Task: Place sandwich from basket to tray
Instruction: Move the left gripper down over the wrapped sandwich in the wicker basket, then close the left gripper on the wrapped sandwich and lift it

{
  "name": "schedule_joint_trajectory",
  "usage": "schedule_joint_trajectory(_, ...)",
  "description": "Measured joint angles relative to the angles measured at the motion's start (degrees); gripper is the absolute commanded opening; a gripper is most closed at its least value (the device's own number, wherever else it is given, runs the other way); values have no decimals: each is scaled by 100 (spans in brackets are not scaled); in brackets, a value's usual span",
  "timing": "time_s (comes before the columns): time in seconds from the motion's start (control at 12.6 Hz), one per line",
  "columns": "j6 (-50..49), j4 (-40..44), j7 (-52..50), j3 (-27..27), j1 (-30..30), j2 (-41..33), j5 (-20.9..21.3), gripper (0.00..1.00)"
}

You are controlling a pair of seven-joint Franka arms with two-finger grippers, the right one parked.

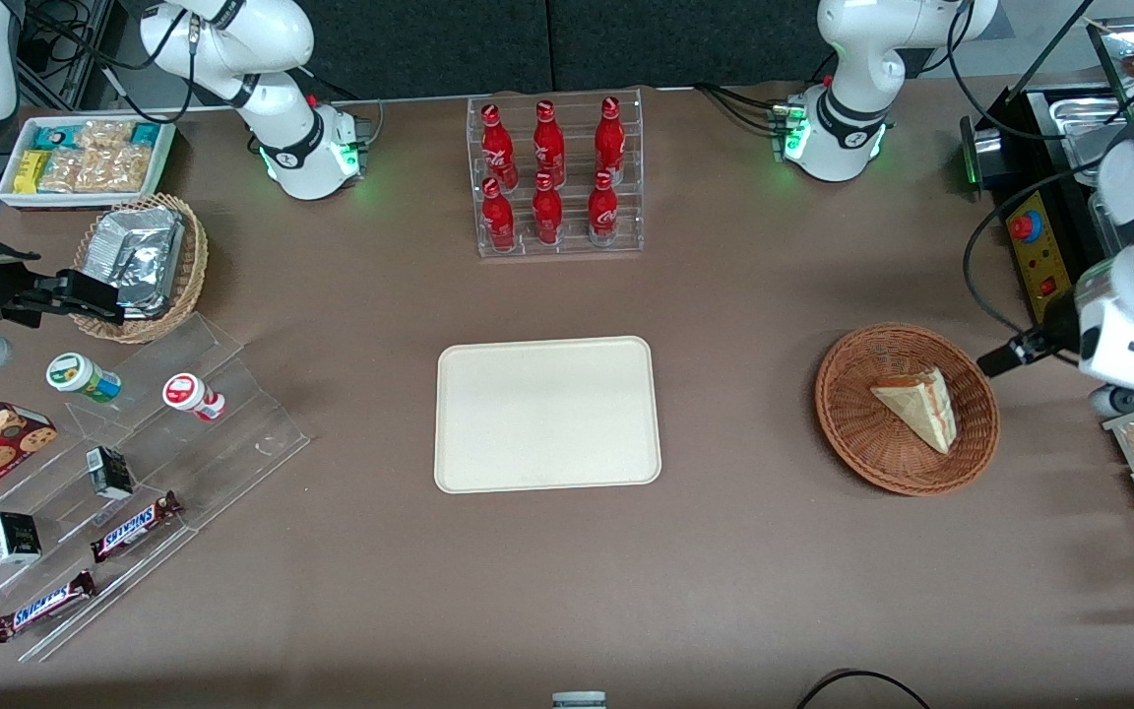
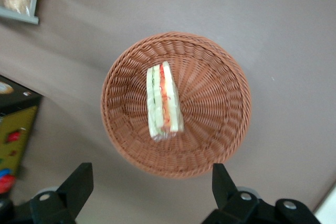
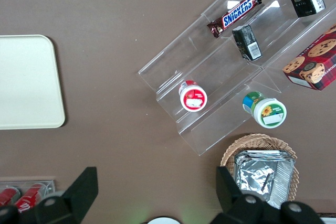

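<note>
My gripper (image 2: 152, 192) hangs above the basket (image 2: 220, 103), fingers spread wide and empty. The sandwich (image 2: 164, 100) lies in the basket below it, untouched

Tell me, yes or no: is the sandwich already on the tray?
No, the sandwich lies in the basket, the tray holds nothing, and the open gripper hangs above the basket.

The front camera looks steeply down over the whole counter (image 1: 744, 551). The left wrist camera hangs high above the basket (image 2: 220, 129), pincer (image 2: 152, 187) fingers spread; both show it. The right wrist camera shares the tray (image 3: 26, 98).
</note>
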Motion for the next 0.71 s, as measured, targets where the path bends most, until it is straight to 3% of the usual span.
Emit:
schedule_joint_trajectory(0.4, 2208, -1659, -1105, 21, 90, -38, 0, 100)
schedule_joint_trajectory(0.71, 2976, -2250, -1365, 21, 106, -32, 0, 100)
